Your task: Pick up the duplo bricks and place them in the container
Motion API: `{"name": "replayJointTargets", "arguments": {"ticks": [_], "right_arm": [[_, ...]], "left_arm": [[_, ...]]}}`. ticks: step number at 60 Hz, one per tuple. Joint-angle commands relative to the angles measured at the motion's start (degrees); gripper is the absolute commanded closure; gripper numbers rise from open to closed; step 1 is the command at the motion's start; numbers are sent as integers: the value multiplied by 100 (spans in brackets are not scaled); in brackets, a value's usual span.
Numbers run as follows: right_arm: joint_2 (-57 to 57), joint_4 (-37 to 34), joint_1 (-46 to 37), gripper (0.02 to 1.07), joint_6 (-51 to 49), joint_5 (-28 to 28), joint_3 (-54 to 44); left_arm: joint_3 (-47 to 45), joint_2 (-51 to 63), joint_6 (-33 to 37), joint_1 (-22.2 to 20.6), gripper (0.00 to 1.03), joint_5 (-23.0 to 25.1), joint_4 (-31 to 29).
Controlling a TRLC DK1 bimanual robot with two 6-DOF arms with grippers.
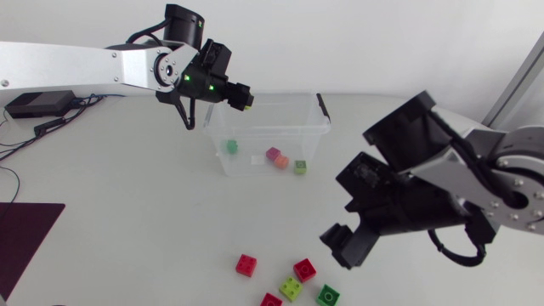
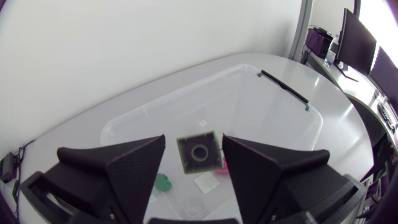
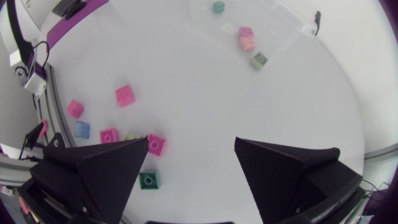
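A blurred brick (image 2: 199, 155) sits between the left gripper's (image 2: 194, 142) parted fingers, touching neither, above the container (image 2: 267, 115). The right gripper (image 3: 191, 144) gapes wide.

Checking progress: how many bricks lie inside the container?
4: green brick alone; magenta brick and orange brick together mid-floor; olive brick beside them. A fifth brick is mid-air between the left pincer's open fingers, above the container.

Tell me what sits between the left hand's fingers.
A blurred brick, seemingly loose in the gap, above the container; the left wrist view shows it.
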Motion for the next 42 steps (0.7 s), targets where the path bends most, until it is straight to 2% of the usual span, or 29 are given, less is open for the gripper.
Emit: {"name": "replayJointTargets", "arguments": {"ticks": [1, 10, 16, 19, 24, 33, 42], "right_arm": [[-2, -219, 307, 7, -36, -9, -256], [385, -342, 720, 7, 26, 9, -467], [622, -360, 887, 7, 35, 44, -564], [728, -395, 914, 7, 8, 53, -590], [1044, -439, 1010, 11, -9, 114, -590], [1739, -421, 1116, 12, -27, 132, -520], [1941, -298, 1204, 12, -9, 132, -528]], "left_arm": [[68, -159, -170, -29, 5, -44, 84], [-240, -686, -100, 32, 5, -159, -48], [-583, -1196, 252, 41, 5, -176, -470], [-714, -1363, 489, 23, 5, -176, -751], [-1110, -1688, 1210, -29, 5, -176, -1569], [-1795, -2180, 1931, -56, 5, -167, -2333], [-2622, -2707, 2537, -337, 5, -167, -2887]]}}
